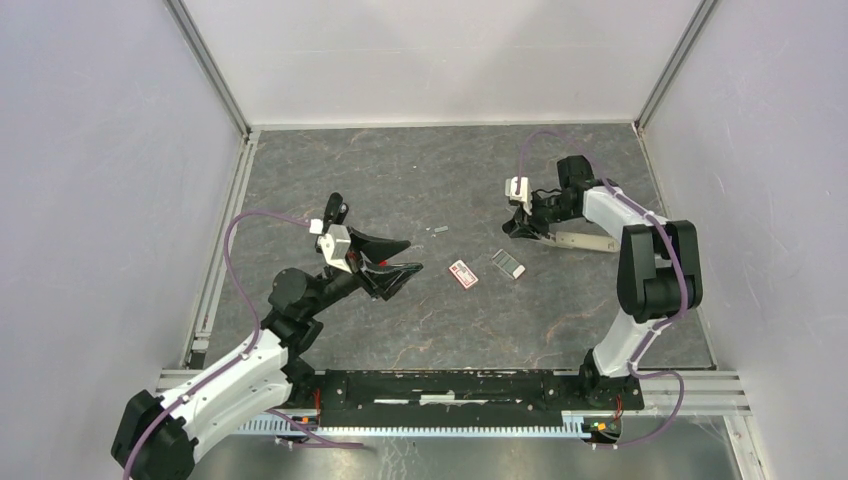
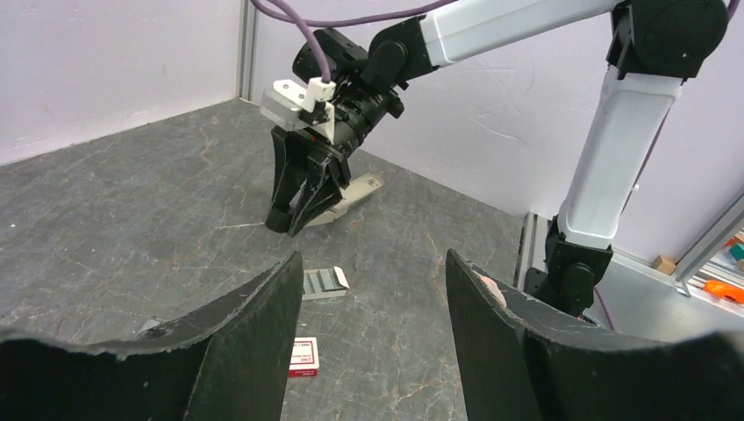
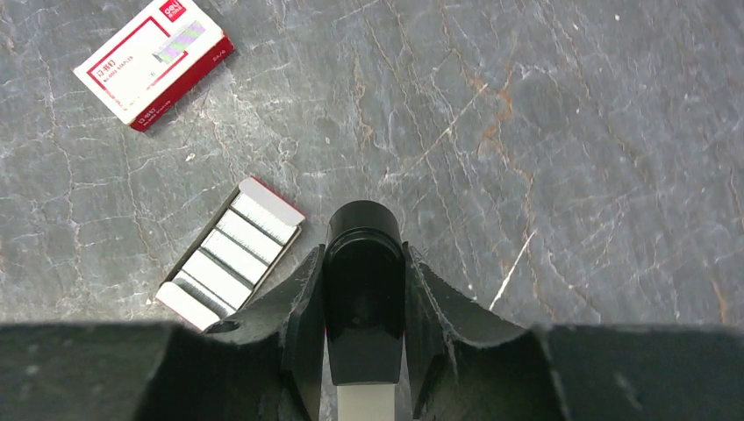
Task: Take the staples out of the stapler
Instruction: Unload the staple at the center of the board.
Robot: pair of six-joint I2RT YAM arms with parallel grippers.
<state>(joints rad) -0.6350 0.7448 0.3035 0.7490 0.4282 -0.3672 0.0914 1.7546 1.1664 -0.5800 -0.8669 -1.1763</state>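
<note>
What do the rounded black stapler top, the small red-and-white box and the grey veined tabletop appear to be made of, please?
The rounded black stapler top looks like glossy moulded plastic, as it shows soft highlights. The small red-and-white box seems to be printed cardboard, with flat faces and crisp edges. The grey veined tabletop resembles matte stone or a stone-patterned laminate; the look leaves that open.

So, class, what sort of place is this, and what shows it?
Probably a robot test cell: pale walls on metal framing enclose a tabletop, with left arm and right arm bolted at its near edge.
</note>
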